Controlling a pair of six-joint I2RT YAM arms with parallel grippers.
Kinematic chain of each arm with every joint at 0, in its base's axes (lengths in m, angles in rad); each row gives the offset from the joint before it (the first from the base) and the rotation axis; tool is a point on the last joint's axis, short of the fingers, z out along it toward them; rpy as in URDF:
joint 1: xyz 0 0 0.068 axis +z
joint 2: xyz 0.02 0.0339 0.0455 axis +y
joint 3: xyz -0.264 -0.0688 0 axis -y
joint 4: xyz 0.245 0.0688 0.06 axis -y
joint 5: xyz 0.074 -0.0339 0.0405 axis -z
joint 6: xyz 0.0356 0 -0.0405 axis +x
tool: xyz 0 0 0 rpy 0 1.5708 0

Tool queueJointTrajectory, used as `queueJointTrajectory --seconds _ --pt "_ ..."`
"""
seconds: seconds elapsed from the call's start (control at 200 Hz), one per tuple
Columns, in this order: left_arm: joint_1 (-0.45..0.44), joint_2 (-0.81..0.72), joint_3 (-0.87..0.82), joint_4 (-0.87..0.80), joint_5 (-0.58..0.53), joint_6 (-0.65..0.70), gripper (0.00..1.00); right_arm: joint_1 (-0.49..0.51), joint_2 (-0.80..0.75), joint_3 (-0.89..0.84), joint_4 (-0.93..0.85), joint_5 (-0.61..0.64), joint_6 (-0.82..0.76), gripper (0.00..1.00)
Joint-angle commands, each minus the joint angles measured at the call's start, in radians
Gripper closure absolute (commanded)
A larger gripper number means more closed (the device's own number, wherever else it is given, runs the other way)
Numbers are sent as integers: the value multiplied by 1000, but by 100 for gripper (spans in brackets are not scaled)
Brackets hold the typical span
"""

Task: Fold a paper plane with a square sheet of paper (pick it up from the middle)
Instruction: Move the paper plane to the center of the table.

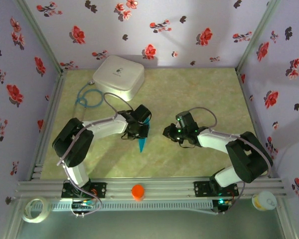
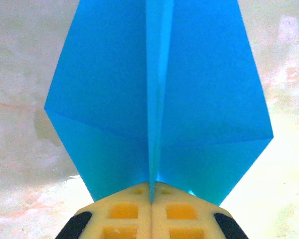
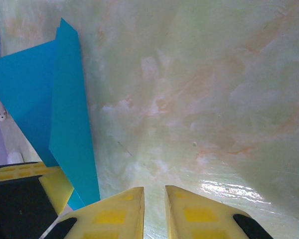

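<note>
No text, label or number can be read; a faint mark on the white rounded box [image 1: 118,75] is too blurred.

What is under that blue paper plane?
Pale marbled table shows around the paper plane, which the left gripper pinches by its centre fold. The patch directly beneath its wings is covered.

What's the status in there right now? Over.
Left gripper shut on plane. Right gripper slightly open, empty, beside it. White box well behind.
</note>
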Motion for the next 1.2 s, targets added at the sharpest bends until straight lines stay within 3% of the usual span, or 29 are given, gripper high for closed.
queueJointTrajectory --seconds 0.0,0.35,1.195 --pt "-19 22 50 -107 -84 15 99 -6 -1 12 -14 6 -7 80" --pt "-30 13 63 -139 -122 -29 98 -6 -34 54 -110 39 -20 80" --pt "-34 35 48 -120 -111 -29 88 -6 -35 28 -75 27 -7 80"
